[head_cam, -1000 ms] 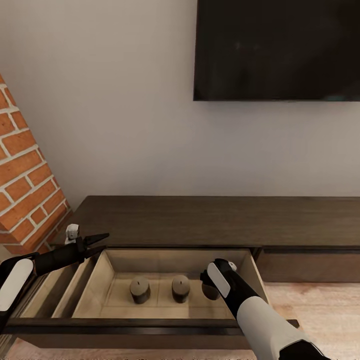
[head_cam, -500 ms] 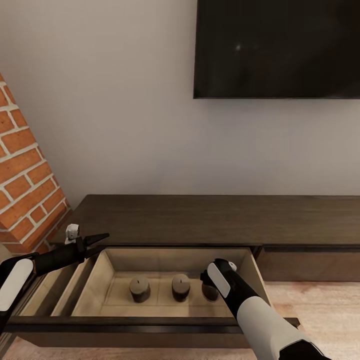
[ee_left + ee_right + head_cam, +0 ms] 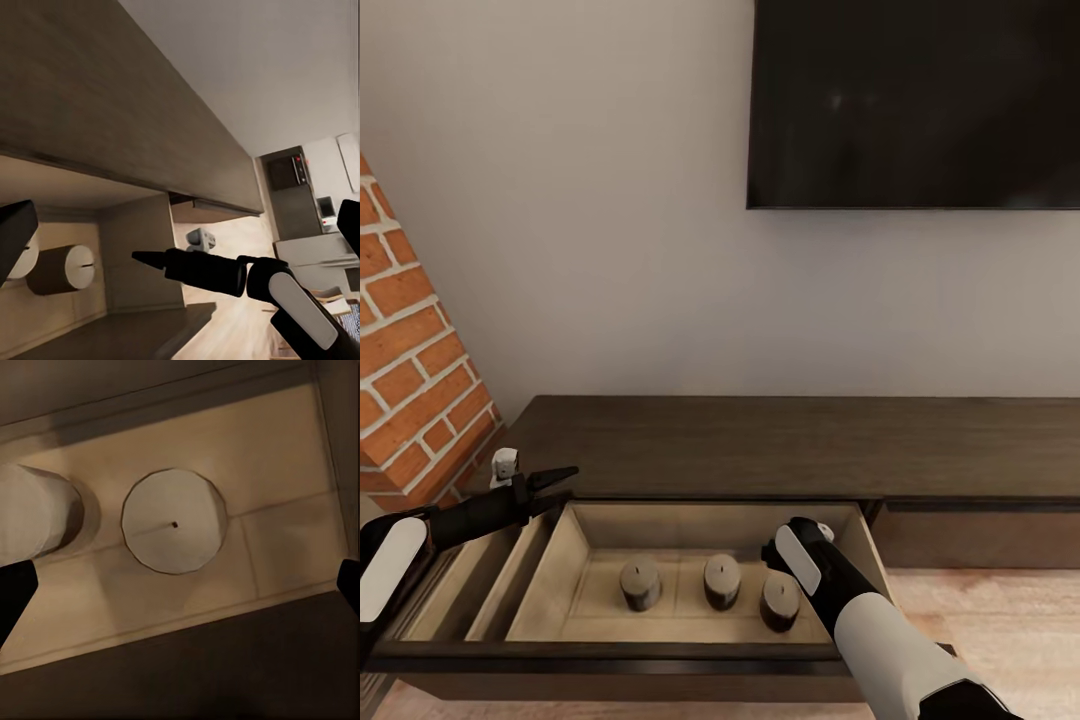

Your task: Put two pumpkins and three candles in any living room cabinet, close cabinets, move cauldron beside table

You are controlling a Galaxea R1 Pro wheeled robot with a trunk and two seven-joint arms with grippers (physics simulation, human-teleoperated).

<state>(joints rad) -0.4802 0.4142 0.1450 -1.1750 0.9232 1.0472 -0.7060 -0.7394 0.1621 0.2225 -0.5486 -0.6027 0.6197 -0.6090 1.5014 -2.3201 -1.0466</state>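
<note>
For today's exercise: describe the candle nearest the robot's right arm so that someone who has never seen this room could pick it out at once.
Below the wall-mounted television runs a long dark-brown cabinet with one drawer pulled open. Three stubby beige-grey candles stand on the drawer's pale floor. The one meant is the rightmost, beside the right arm's wrist and set slightly nearer the drawer front than the other two.

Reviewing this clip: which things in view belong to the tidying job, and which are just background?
Part of the job:
- three candles standing in the open drawer
- cabinet, drawer pulled out
- right gripper, open above the third candle

Background:
- wall screen
- brick column
- wooden floor
</note>
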